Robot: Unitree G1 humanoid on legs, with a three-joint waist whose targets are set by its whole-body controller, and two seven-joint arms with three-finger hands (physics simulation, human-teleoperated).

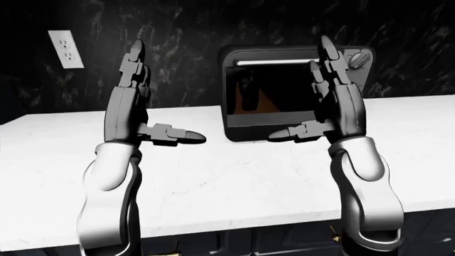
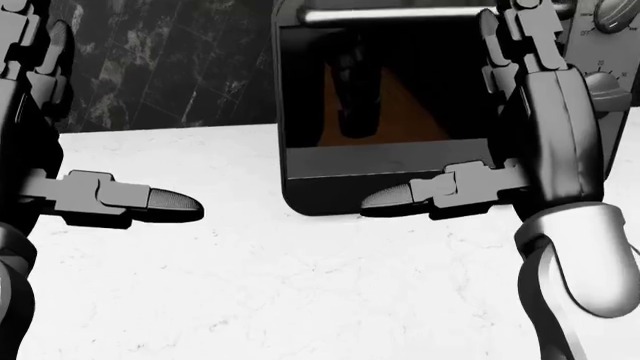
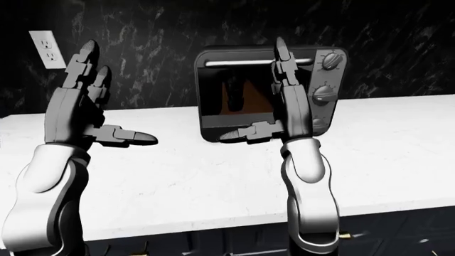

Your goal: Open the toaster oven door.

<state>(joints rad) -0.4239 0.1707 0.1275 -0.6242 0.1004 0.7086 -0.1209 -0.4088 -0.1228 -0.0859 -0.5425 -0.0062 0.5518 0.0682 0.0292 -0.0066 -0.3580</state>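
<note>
Right hand (image 1: pixel 334 98) raised upright, fingers spread, holding nothing (thumb sideways), before shut toaster oven door (image 3: pixel 238 90), left hand (image 1: pixel 132 101) likewise.

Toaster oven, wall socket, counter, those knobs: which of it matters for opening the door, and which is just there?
For the job:
toaster oven
door handle
right hand, open
left hand, open

Just there:
wall socket
knobs
white counter
dark marble wall
</note>
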